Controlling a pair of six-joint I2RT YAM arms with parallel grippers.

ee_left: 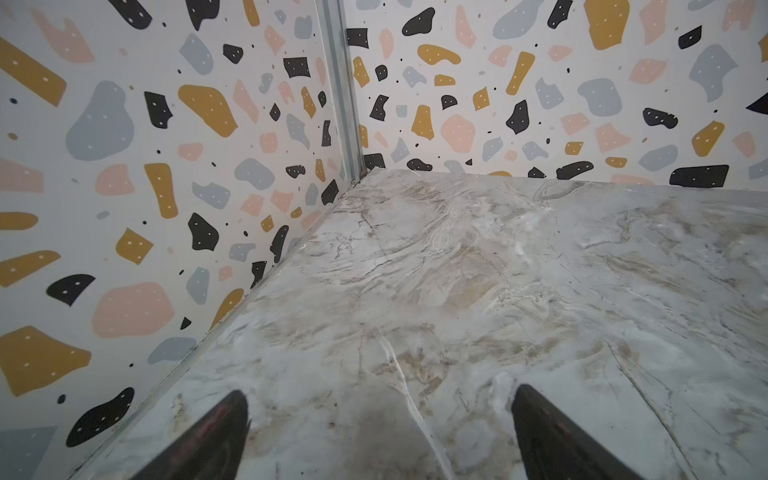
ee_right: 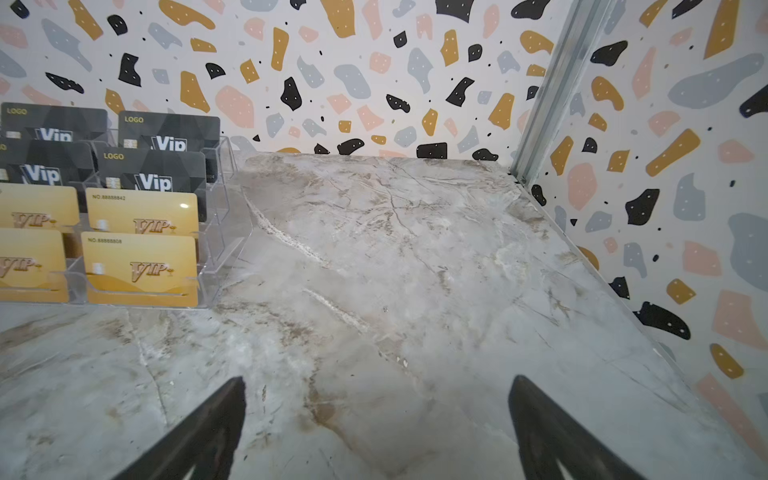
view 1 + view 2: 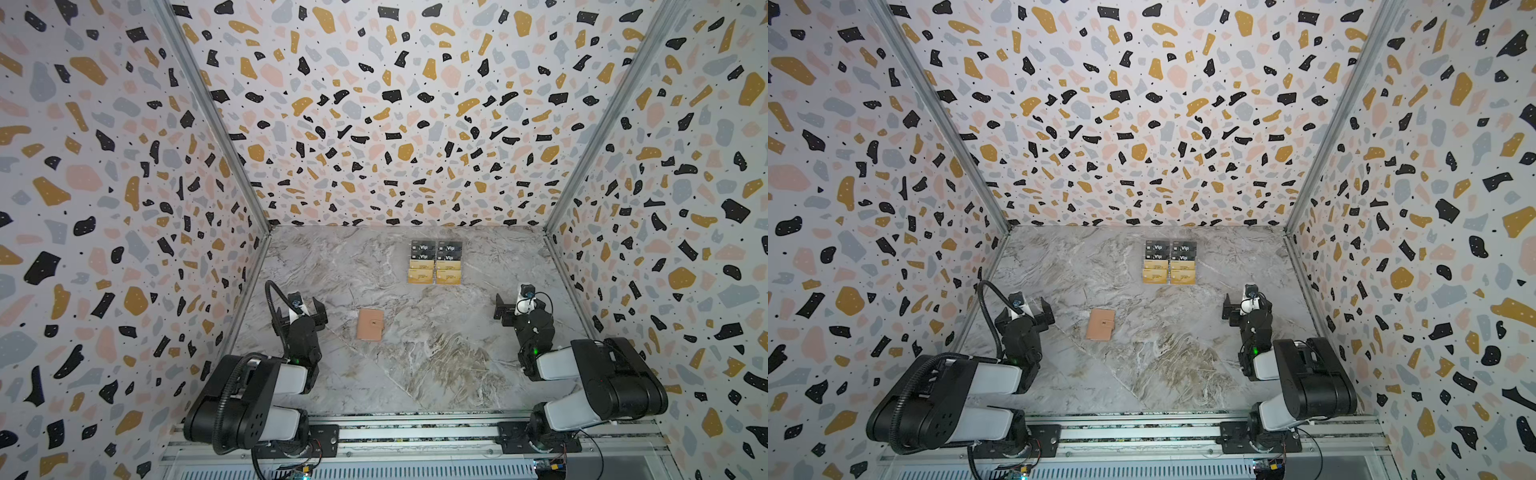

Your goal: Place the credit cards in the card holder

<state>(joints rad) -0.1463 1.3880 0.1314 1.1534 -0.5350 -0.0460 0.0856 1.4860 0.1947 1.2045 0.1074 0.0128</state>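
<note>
left gripper (image 3: 300, 316) and right gripper (image 3: 503, 309) gape empty; card holder (image 3: 370, 325) between, credit cards (image 3: 435, 262) beyond.

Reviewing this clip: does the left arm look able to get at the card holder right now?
Probably yes. The card holder lies flat on the table, close beside the left hand, which is open and empty. Only bare surface lies between them, so nothing seems to block it.

A grey-and-tan marbled surface (image 3: 415, 365) is being enclosed on three sides by white terrazzo-patterned walls (image 3: 374, 104), which are being joined at the corners by metal strips (image 3: 211, 112).
</note>
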